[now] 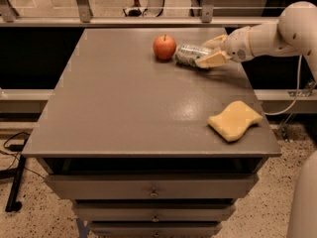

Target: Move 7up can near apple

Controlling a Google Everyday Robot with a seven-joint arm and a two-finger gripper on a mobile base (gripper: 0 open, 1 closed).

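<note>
The red-orange apple (pixel 164 47) stands on the far part of the grey table (pixel 124 103). The 7up can (pixel 188 54) lies on its side just right of the apple, touching it. My gripper (pixel 212 51) reaches in from the right on a white arm, with one finger behind the can's right end and one finger (pixel 212 60) in front of it. The can rests on the table between them.
A yellow wavy-edged sponge (pixel 234 120) lies near the table's front right corner. A metal railing runs behind the table's far edge. Drawers (pixel 153 191) sit below the table's front edge.
</note>
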